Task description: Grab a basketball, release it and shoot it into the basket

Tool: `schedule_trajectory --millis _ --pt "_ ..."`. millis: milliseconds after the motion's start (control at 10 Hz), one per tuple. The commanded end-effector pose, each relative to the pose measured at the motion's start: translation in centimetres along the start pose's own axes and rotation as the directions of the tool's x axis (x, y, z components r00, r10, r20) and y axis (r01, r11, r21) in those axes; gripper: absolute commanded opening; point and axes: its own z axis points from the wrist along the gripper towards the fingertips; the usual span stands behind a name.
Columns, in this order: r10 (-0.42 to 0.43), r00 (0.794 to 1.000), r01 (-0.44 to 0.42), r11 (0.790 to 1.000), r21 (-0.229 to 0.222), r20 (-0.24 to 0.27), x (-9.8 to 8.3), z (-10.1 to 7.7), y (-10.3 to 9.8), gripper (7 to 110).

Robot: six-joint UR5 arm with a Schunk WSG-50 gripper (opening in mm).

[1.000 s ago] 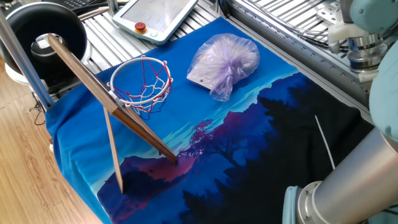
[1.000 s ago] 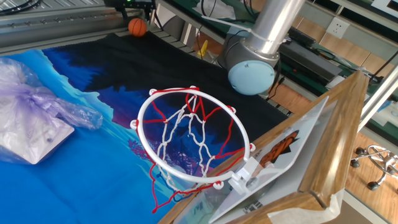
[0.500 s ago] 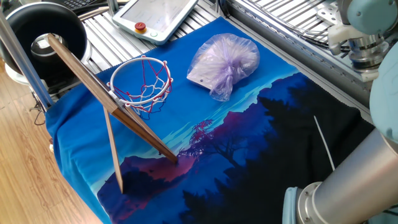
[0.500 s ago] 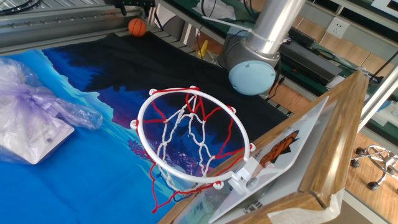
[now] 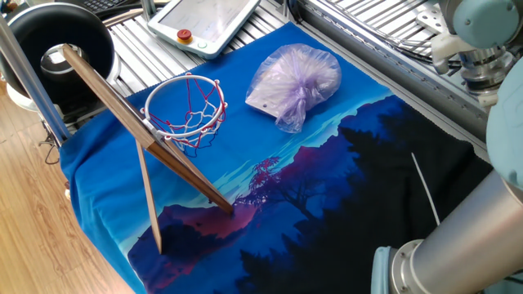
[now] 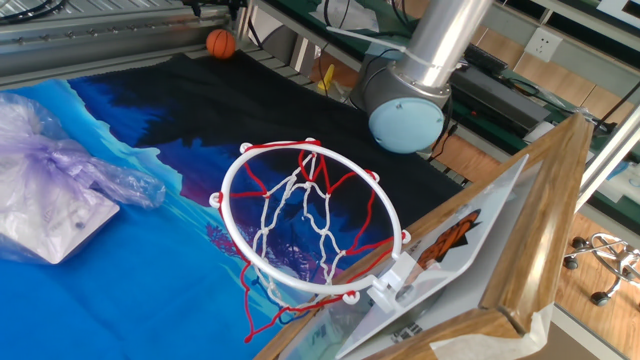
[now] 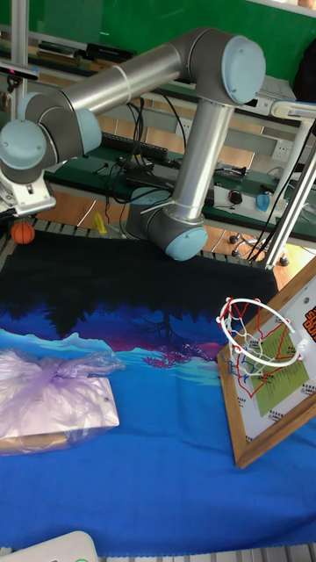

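Basketball (image 7: 23, 233) at far left of the tall fixed view, on the surface's edge, directly below my pincer (image 7: 17, 209); its jaws are open. Basket (image 7: 254, 343) lies at lower right, so I descend first.

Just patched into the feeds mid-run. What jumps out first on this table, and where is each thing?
The white-rimmed basket with its string net stands out, fixed to a wooden backboard at one side of the blue landscape cloth. A crumpled lilac plastic bag lies on the cloth beyond the basket. The tiny orange basketball sits off the cloth's far dark edge, by the arm's wrist.
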Motion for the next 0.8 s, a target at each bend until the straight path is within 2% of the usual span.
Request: schedule_trajectory --millis 0,200,300,400,600,700 --pt "0.010 1.000 -0.010 1.000 0.016 0.016 -0.3 0.0 -0.4 66" --pt "0.037 0.999 -0.037 0.999 0.009 0.037 -0.8 0.0 -0.3 66" --pt "0.052 0.998 -0.053 0.999 0.015 0.030 -0.7 0.0 -0.4 66" --pt "0.042 0.997 -0.043 0.999 0.015 0.058 -1.4 -0.1 -0.5 66" --pt "-0.001 0.983 0.015 0.997 -0.075 0.181 -4.4 -0.5 1.9 66" --pt "0.007 0.977 0.015 0.995 -0.097 0.212 -5.2 -0.7 2.4 66"
